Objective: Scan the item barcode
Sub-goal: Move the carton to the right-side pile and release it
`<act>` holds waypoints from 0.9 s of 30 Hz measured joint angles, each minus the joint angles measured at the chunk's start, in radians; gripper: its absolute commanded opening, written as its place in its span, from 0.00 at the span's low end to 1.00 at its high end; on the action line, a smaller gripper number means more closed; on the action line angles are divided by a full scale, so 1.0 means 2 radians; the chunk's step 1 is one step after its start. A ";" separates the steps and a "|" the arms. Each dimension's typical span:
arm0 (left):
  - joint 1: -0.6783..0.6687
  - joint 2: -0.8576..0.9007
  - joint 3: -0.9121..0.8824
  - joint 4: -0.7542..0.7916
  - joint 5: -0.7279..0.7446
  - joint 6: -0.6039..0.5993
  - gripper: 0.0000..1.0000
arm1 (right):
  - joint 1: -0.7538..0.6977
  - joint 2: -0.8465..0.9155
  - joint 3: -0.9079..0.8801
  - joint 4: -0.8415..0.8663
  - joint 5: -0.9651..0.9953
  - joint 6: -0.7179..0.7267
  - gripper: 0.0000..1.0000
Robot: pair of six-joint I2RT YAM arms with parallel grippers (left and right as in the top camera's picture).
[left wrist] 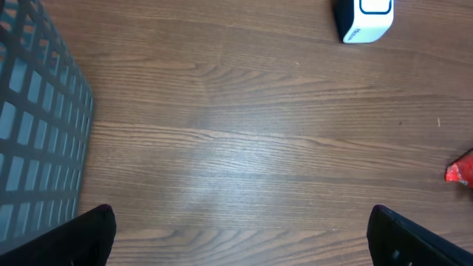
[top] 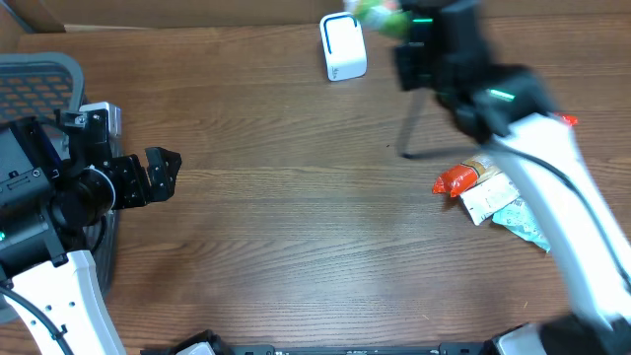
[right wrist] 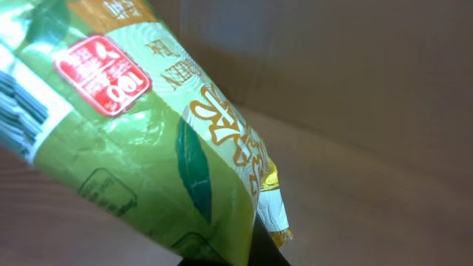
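Green packet point(top: 380, 15) near far edge — beside scanner point(top: 342, 47).

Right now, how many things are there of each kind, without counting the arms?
White scanner: 1
Grey basket: 1
Green packet, held up: 1
Red packet: 1
White packet: 1
Pale green packet: 1
Total: 6
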 measured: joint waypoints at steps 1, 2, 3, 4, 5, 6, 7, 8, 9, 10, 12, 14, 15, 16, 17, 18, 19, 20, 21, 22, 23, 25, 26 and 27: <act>0.000 0.000 0.000 -0.001 0.000 0.000 1.00 | -0.024 -0.053 0.006 -0.052 -0.036 0.051 0.04; 0.000 0.000 0.000 -0.001 0.000 0.000 1.00 | -0.041 -0.076 0.009 -0.086 -0.053 0.076 0.04; 0.000 0.000 0.000 0.000 0.000 0.000 0.99 | -0.053 -0.091 0.012 -0.117 -0.066 0.094 0.04; 0.000 0.000 0.000 0.000 0.000 0.000 1.00 | -0.067 -0.105 0.013 -0.151 -0.077 0.110 0.04; 0.000 0.000 0.000 0.000 0.000 0.000 1.00 | -0.086 -0.117 0.013 -0.195 -0.089 0.130 0.04; 0.000 0.000 0.000 0.000 0.000 0.000 1.00 | -0.102 -0.124 0.013 -0.224 -0.096 0.144 0.04; 0.000 0.000 0.000 0.000 0.000 0.000 0.99 | -0.119 -0.128 0.012 -0.249 -0.101 0.160 0.04; 0.000 0.000 0.000 0.000 0.000 0.000 1.00 | -0.137 -0.128 0.012 -0.269 -0.105 0.174 0.04; 0.000 0.000 0.000 -0.001 0.000 0.000 0.99 | -0.150 -0.127 0.008 -0.279 -0.107 0.184 0.04; 0.000 0.000 0.000 0.000 0.000 0.000 0.99 | -0.165 -0.125 0.000 -0.285 -0.109 0.192 0.04; 0.000 0.000 0.000 -0.001 0.000 0.000 0.99 | -0.188 -0.122 -0.031 -0.285 -0.108 0.210 0.04; 0.000 0.000 0.000 0.000 0.000 0.000 1.00 | -0.206 -0.117 -0.069 -0.277 -0.104 0.228 0.04; 0.000 0.000 0.000 0.000 0.000 0.000 1.00 | -0.214 -0.115 -0.097 -0.266 -0.102 0.241 0.04; 0.000 0.000 0.000 -0.001 0.000 0.000 1.00 | -0.220 -0.113 -0.113 -0.261 -0.099 0.249 0.04; 0.000 0.000 0.000 0.000 0.000 0.000 1.00 | -0.233 -0.108 -0.156 -0.241 -0.090 0.271 0.04; 0.000 0.000 0.000 0.000 0.000 0.000 0.99 | -0.245 -0.104 -0.194 -0.216 -0.078 0.295 0.04; 0.000 0.000 0.000 0.000 0.000 0.000 1.00 | -0.252 -0.102 -0.218 -0.203 -0.072 0.310 0.04; 0.000 0.000 0.000 0.000 0.000 0.000 1.00 | -0.262 -0.099 -0.247 -0.183 -0.065 0.332 0.04; 0.000 0.000 0.000 0.000 0.000 0.000 0.99 | -0.269 -0.098 -0.275 -0.157 -0.060 0.349 0.04; 0.000 0.000 0.000 0.000 0.000 0.000 0.99 | -0.273 -0.098 -0.296 -0.138 -0.056 0.361 0.04; 0.000 0.000 0.000 0.000 0.000 0.000 1.00 | -0.276 -0.098 -0.318 -0.117 -0.054 0.372 0.05; 0.000 0.000 0.000 0.000 0.000 0.000 0.99 | -0.278 -0.098 -0.355 -0.078 -0.056 0.388 0.21; 0.000 0.000 0.000 0.000 0.000 0.000 1.00 | -0.277 -0.098 -0.369 -0.062 -0.059 0.393 0.32; 0.000 0.000 0.000 0.000 0.000 0.000 1.00 | -0.277 -0.098 -0.377 -0.052 -0.063 0.395 0.43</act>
